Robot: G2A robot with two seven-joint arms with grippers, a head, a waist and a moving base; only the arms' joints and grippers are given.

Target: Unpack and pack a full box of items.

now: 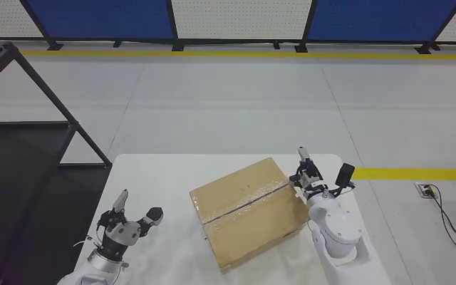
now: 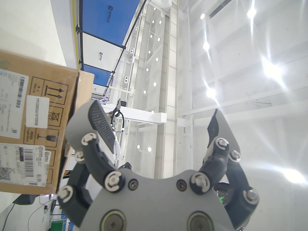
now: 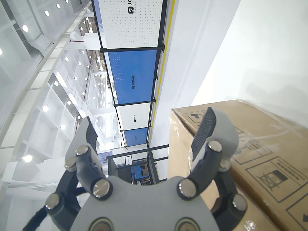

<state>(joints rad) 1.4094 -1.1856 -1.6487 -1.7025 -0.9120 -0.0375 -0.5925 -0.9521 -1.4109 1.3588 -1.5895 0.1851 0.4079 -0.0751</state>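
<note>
A brown cardboard box [image 1: 246,210], closed and taped along its top seam, sits at an angle in the middle of the white table [image 1: 164,171]. My left gripper [image 1: 135,209] stands open near the table's front left, well apart from the box, with nothing between its fingers. In the left wrist view the gripper [image 2: 156,121] points upward, and the box's labelled side [image 2: 33,121] is beside it. My right gripper [image 1: 324,165] is open at the box's right corner. In the right wrist view one fingertip [image 3: 204,131] lies close against the box [image 3: 259,150]; contact is unclear.
A black metal frame [image 1: 50,107] stands on the floor left of the table. Blue and white partition panels [image 1: 228,18] line the far wall behind a yellow floor line. A power strip [image 1: 426,190] lies on the floor at the right.
</note>
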